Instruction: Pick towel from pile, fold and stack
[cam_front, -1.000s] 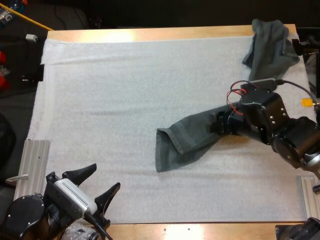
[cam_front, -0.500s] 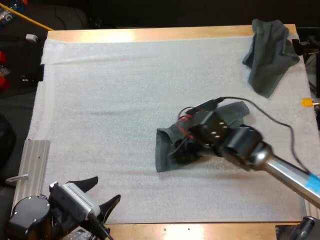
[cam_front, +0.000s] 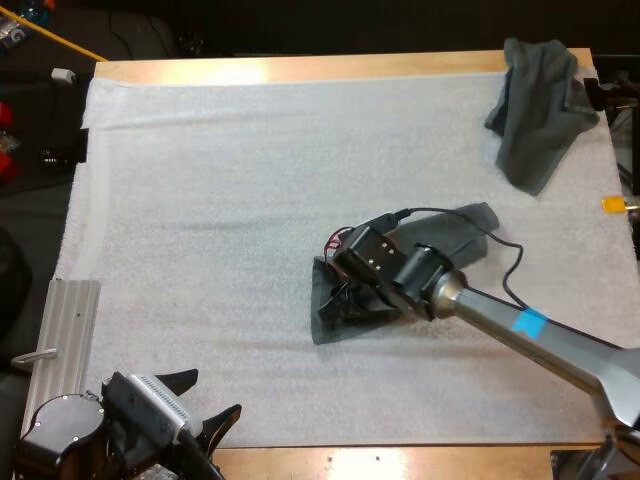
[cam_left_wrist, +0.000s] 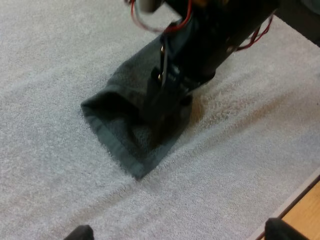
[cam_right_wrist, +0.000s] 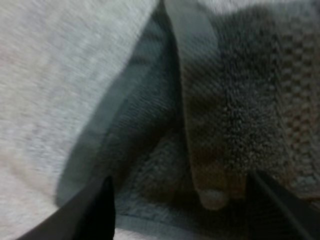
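A dark grey-green towel (cam_front: 455, 228) lies stretched on the white mat (cam_front: 220, 200), from mid-table toward the right. My right gripper (cam_front: 336, 304) hovers low over its left end, fingers spread wide and open. In the right wrist view the towel's folded hem (cam_right_wrist: 192, 75) runs between the spread fingers (cam_right_wrist: 97, 212). In the left wrist view the right gripper (cam_left_wrist: 162, 100) is down on that same towel end (cam_left_wrist: 120, 135). A second towel (cam_front: 540, 105) sits crumpled at the far right corner. My left gripper (cam_front: 212, 393) is open at the mat's near edge.
Metal rails lie at the mat's near left (cam_front: 65, 330) and near right (cam_front: 618, 385) corners. The right arm's long link (cam_front: 540, 335) crosses the mat's right half. Bare mat spreads over the left and far side.
The right arm has swept left along the towel, from its right end to its left end, uncovering the right part. The left gripper has sunk slightly toward the near edge.
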